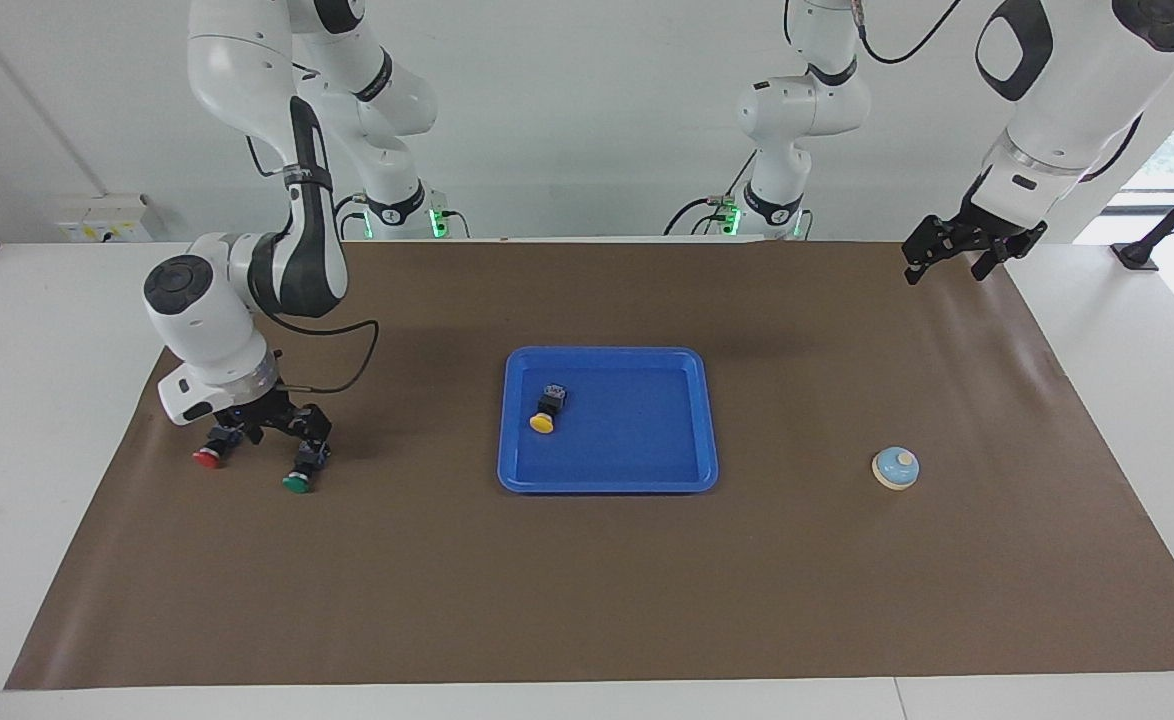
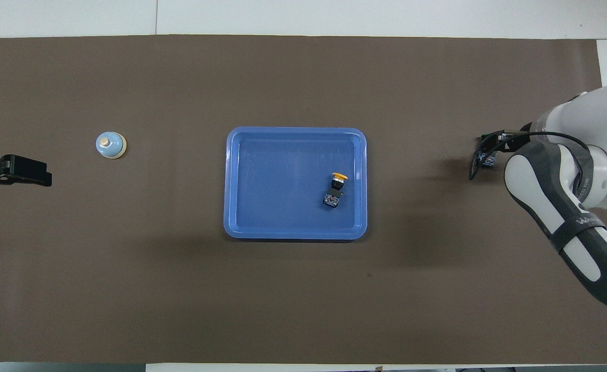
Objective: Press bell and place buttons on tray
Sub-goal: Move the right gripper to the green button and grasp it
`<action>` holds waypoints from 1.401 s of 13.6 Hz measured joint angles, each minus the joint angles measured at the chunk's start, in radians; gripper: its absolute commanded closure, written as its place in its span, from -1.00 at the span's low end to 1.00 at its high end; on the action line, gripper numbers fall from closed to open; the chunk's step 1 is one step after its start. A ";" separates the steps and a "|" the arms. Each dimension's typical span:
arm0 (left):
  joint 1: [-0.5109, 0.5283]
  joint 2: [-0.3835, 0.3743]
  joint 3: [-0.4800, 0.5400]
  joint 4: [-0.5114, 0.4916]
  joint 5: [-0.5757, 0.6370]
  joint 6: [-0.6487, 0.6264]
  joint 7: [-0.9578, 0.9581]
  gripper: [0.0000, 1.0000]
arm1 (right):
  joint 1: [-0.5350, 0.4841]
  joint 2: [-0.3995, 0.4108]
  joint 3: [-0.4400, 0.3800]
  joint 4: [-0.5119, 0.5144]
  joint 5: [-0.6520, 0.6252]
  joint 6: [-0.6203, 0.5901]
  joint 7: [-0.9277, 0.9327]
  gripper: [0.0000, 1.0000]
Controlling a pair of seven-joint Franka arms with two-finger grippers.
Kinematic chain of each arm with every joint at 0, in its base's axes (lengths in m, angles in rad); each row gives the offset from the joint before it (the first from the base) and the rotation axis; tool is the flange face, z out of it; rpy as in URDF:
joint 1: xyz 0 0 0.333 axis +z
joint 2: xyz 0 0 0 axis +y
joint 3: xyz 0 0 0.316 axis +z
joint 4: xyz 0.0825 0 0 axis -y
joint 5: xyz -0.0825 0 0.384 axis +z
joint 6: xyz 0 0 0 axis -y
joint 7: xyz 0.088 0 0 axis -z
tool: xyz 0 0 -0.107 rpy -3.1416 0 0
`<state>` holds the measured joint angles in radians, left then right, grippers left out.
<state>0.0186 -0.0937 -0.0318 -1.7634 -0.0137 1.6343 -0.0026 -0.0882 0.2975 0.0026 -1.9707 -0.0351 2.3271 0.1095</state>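
Observation:
The blue tray point(image 1: 707, 420) point(image 2: 296, 232) lies mid-table with the yellow button point(image 1: 545, 412) point(image 2: 335, 187) on its side in it. The red button point(image 1: 210, 455) and the green button point(image 1: 299, 478) lie on the mat toward the right arm's end. My right gripper point(image 1: 287, 435) is open and low over these two, its fingers close to the green button's black body; I cannot tell if they touch. In the overhead view the arm hides the red button and only the green button's body point(image 2: 487, 158) shows. The bell point(image 1: 895, 468) point(image 2: 110, 144) stands toward the left arm's end. My left gripper point(image 1: 950, 262) point(image 2: 29, 173) waits, open, raised over the mat's edge.
A brown mat point(image 1: 587, 600) covers the table. The right arm's black cable point(image 1: 347, 370) hangs beside its wrist. White table point(image 1: 37, 400) shows at both ends of the mat.

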 measured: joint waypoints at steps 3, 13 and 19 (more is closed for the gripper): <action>0.000 0.000 0.000 0.000 0.000 0.000 0.000 -1.00 | 0.004 0.032 0.002 -0.006 0.000 0.050 0.000 -1.00; 0.000 0.000 0.000 0.000 0.000 0.000 0.000 -1.00 | 0.007 0.042 0.007 -0.067 -0.001 0.154 0.000 1.00; 0.000 0.000 0.000 0.000 0.000 0.000 0.000 -1.00 | 0.060 0.039 0.020 0.069 -0.002 -0.062 0.002 1.00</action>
<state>0.0187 -0.0937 -0.0318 -1.7634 -0.0137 1.6343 -0.0026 -0.0286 0.3364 0.0221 -1.9013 -0.0375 2.2652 0.1119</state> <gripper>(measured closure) 0.000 0.568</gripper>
